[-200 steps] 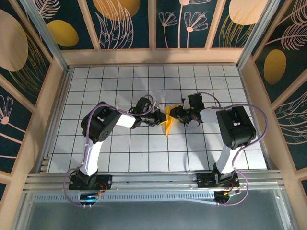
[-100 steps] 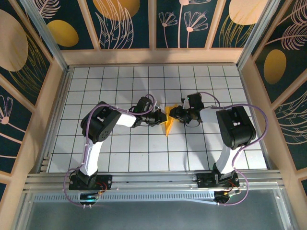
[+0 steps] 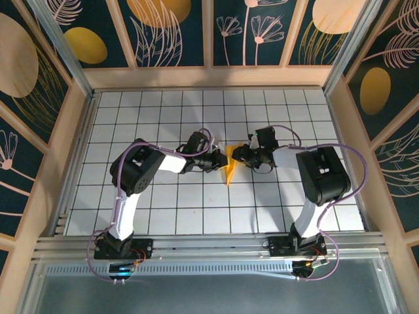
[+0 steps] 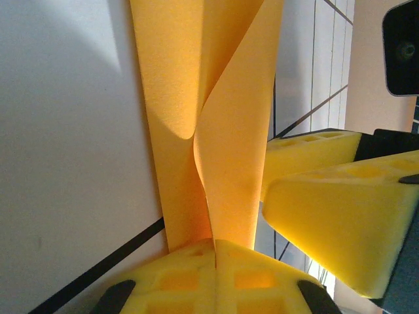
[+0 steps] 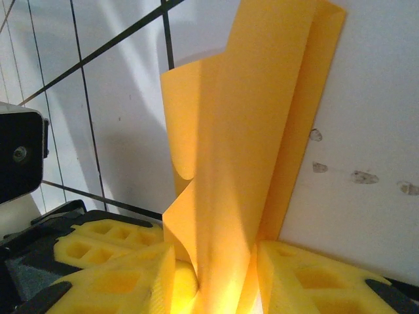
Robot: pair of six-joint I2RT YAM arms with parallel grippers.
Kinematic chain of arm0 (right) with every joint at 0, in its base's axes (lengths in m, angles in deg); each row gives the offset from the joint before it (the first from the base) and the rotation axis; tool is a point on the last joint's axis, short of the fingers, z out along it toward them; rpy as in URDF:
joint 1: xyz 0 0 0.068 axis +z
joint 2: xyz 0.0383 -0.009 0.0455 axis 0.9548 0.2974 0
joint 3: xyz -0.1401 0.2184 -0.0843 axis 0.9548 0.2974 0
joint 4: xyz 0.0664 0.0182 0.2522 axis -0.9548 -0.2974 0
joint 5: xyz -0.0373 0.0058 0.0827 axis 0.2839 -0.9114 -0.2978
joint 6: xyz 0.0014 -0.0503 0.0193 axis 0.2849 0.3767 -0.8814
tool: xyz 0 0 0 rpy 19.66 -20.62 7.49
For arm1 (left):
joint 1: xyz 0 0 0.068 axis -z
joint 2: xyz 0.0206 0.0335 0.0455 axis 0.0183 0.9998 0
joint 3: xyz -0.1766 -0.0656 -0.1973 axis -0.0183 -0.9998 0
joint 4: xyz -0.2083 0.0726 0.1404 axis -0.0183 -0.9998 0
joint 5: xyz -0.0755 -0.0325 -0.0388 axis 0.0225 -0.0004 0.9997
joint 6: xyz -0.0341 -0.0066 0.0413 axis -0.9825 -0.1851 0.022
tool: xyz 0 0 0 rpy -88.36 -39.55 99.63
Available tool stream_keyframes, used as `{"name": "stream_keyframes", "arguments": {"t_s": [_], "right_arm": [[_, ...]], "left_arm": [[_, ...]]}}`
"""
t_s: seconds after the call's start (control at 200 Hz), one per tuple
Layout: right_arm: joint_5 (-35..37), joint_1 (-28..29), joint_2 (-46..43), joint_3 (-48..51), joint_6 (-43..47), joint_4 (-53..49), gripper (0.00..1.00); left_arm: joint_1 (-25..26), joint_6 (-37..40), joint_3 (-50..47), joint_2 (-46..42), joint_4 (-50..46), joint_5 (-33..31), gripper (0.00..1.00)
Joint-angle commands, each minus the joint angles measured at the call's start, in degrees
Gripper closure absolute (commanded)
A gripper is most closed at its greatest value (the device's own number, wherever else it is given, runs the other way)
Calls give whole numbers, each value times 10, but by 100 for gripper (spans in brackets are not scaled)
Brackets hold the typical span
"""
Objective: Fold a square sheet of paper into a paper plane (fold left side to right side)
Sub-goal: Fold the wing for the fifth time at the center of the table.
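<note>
The square sheet of paper (image 3: 230,166) is a creased orange-yellow shape standing up off the white tiles at mid-table, narrowing to a point toward the near side. My left gripper (image 3: 221,160) reaches in from the left and is shut on a fold of the paper (image 4: 236,131), its yellow pads (image 4: 177,281) pressed together over the edge. My right gripper (image 3: 238,157) comes in from the right. Its fingers (image 5: 314,275) stand apart on either side of the upright paper (image 5: 242,118), open around it. The right gripper's fingers (image 4: 334,196) appear close beside the paper in the left wrist view.
The white gridded table (image 3: 163,196) is boxed in by wooden rails and dark-blue patterned walls (image 3: 59,59). Both arms meet at the centre, grippers almost touching. Small smudges mark the tile (image 5: 357,175) to the right of the paper.
</note>
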Motion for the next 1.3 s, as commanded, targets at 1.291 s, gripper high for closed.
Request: {"name": "stream_keyframes", "arguments": {"t_s": [1.291], "right_arm": [[13,-6,42,-30,32,-25,89]], "left_arm": [[-12,15,-25,11,-86,-139,100]]}}
